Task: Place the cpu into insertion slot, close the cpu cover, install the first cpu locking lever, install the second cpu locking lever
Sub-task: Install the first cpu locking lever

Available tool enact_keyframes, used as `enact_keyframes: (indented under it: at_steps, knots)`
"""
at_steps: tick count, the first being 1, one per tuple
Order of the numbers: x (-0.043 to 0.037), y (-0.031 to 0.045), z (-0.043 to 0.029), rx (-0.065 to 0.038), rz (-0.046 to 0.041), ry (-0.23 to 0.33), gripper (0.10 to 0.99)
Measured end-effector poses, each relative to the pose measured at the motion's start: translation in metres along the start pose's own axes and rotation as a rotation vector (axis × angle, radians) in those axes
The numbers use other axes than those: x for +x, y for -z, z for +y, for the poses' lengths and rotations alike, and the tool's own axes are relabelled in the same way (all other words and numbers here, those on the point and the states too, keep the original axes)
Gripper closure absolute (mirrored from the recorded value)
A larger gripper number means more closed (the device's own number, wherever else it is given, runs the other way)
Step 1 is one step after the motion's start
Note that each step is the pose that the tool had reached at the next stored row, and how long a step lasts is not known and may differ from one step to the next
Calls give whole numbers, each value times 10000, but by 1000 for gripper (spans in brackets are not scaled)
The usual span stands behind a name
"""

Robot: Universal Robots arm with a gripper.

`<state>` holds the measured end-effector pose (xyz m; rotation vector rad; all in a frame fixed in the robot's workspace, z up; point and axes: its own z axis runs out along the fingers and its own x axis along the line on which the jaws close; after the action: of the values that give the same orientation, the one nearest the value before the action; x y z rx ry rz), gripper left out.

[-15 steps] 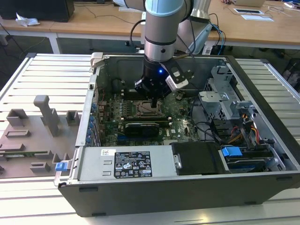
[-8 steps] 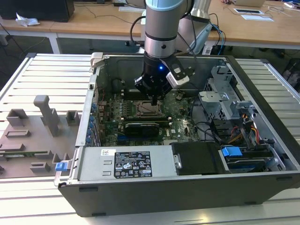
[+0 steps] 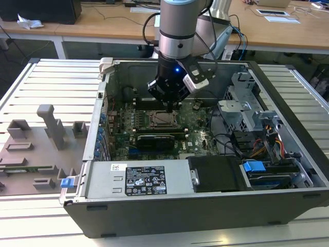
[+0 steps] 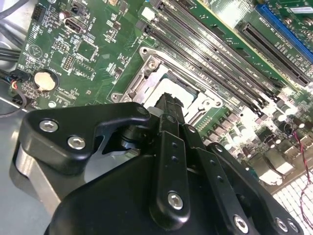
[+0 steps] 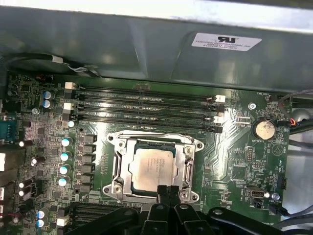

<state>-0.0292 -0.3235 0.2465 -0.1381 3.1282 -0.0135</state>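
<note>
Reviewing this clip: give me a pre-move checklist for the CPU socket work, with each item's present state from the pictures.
1. cpu seated in the insertion slot: ok; in the first wrist view it lies flat and square inside the frame.
2. cpu cover down over the chip: ok as far as it shows; the silvery frame lies around the chip's top.
3. Locking levers latched: cannot tell; no lever can be picked out for certain.
4. gripper placed at the socket: ok; its tip sits at the socket's edge in both wrist views.
5. Finger state: shut; the fingers meet, with nothing seen between them.
6. memory slots beside the socket free of the arm: ok.
</note>
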Motion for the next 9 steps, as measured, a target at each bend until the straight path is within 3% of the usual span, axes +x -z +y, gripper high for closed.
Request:
enact_keyframes:
  at_steps: [3,9]
  knots:
    - [-1,56,-1,1,0,0,980]
    - [-1,67,-1,2,0,0,980]
